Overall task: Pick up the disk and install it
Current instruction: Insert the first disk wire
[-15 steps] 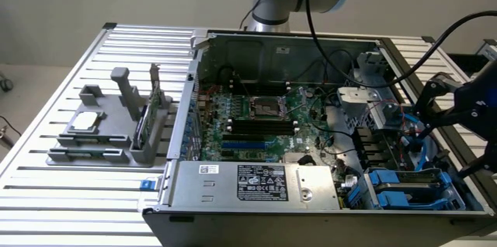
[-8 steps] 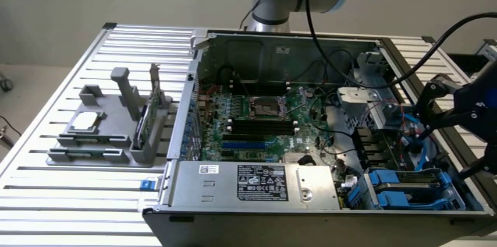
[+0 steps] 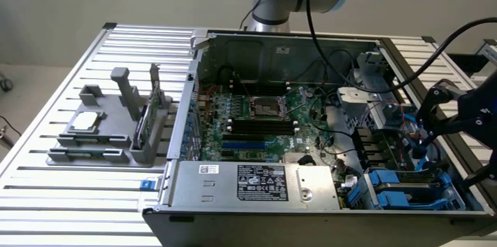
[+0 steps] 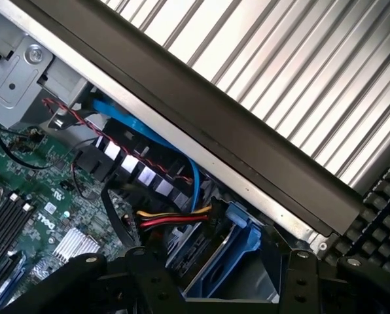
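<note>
Claw (image 4: 214, 261) spread wide, gripping nothing, just above disk (image 4: 239, 239); risk of snagging, apparently, on yellow-and-red wire bundle (image 4: 172, 219) lying close beside it, from any skewed descent.

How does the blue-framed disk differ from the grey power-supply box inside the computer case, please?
The disk is smaller and framed in blue plastic; the power-supply box is larger, grey with a printed label. The disk sits at the exterior view's right corner, the power-supply box along the near edge. Both lie inside the computer case.
</note>
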Robot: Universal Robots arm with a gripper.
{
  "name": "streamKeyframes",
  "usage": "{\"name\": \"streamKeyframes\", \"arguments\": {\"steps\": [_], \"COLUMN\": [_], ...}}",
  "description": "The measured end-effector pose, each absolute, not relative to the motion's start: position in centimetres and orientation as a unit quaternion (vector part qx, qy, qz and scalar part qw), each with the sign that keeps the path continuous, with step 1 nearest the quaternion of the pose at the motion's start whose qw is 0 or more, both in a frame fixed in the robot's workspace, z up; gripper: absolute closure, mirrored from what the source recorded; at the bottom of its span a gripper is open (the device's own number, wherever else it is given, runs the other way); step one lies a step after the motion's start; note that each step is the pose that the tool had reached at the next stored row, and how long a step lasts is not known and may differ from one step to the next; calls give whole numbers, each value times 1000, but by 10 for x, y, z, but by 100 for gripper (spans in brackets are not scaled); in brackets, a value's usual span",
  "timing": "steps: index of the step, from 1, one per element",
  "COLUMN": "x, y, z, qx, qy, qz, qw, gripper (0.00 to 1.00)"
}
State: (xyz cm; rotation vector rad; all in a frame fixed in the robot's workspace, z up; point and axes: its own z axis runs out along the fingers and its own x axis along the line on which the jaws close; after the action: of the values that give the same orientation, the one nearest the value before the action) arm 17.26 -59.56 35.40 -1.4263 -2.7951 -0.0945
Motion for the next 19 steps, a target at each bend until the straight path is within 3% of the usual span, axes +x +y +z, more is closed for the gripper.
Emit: {"name": "streamKeyframes", "arguments": {"steps": [14, 19], "x": [168, 167], "y": [-601, -601], "z": [347, 347], "qx": [-467, -472], "qy": [-884, -881], "qz": [-27, -27], "qw": [-1, -1], "gripper": [32, 47]}}
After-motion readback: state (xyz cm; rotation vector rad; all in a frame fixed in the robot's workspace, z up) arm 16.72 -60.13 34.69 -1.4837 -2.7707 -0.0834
